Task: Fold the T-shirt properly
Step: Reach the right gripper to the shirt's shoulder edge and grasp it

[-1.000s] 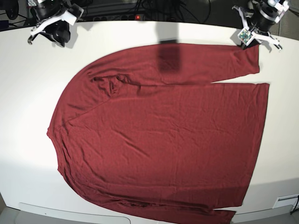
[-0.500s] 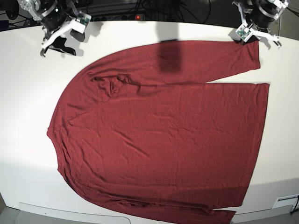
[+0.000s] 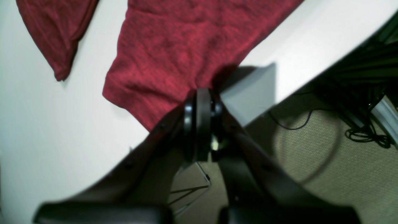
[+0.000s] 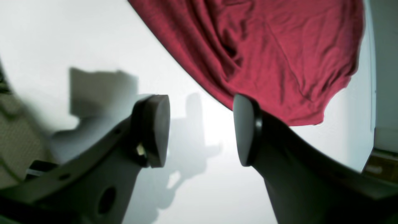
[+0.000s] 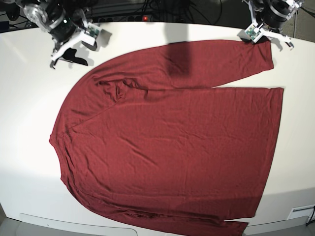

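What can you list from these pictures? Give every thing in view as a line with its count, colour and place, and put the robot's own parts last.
T-shirt: one, dark red, long-sleeved, spread flat over most of the table.
Table: one, white, under the shirt, filling the base view.
Cables: several, black, on the carpeted floor beyond the table's far edge.
Power strip: one, dark with a red light, behind the table's far edge.
Left gripper: one, black fingers pressed together at the cuff end of the far sleeve, by the table's far edge.
Right gripper: one, black fingers spread apart over bare table, beside the shirt's shoulder edge, holding nothing.
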`<state>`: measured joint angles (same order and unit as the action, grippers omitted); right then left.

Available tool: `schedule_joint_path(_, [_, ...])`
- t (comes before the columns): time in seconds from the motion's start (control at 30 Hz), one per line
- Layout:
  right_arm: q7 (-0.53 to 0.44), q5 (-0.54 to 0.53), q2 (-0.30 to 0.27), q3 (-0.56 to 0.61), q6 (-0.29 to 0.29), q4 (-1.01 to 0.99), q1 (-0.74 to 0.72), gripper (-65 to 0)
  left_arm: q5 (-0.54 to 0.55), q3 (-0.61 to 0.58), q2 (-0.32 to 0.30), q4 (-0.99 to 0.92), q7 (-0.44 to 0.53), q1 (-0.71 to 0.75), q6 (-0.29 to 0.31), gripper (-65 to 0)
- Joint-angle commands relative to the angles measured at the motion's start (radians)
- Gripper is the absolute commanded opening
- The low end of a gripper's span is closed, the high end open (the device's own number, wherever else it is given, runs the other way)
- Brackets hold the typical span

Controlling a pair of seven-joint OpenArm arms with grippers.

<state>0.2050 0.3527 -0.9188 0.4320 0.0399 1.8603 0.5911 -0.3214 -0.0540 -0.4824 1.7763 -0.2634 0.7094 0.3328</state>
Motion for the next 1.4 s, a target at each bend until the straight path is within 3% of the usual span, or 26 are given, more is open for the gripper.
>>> schedule_joint_path(0.0, [-0.014,0.006,-0.003,-0.006,-0.006,-0.005,-0.014,-32.5,0.010,0.001,-0.008,0.011,-0.001,0.009,0.008,-65.0])
schedule_joint_path(0.13, [-0.015,0.006,0.028,-0.006,0.065,-0.068,-0.063,-32.5,0.009,0.001,-0.008,0.011,0.002,0.008,0.008,-65.0])
schedule_joint_path(0.33, [-0.018,0.009,0.077,-0.006,0.085,-0.126,-0.116,-32.5,0.009,0.001,-0.008,0.011,0.002,0.008,0.008,-65.0])
schedule_joint_path(0.53, [-0.022,0.043,0.132,-0.006,0.202,-0.135,-0.187,-32.5,0.009,0.001,-0.008,0.011,0.002,0.008,0.008,-65.0])
schedule_joint_path(0.73, [-0.022,0.054,0.135,-0.005,0.328,-0.135,-0.209,-32.6,0.009,0.001,-0.008,0.011,0.003,0.008,0.008,-65.0])
schedule_joint_path(0.83, [-0.021,0.119,0.135,0.002,0.397,-0.135,-0.215,-37.6,0.008,0.001,-0.008,0.011,0.003,0.008,0.008,-65.0])
schedule_joint_path(1.2, [0.002,0.130,0.145,0.068,0.463,-0.137,-0.293,-37.7,0.009,0.001,-0.008,0.011,0.002,0.008,0.008,-65.0])
schedule_joint_path(1.37, [0.005,0.134,0.146,0.108,0.463,-0.171,-0.323,-37.7,0.009,0.001,-0.008,0.011,0.002,0.008,0.008,-65.0])
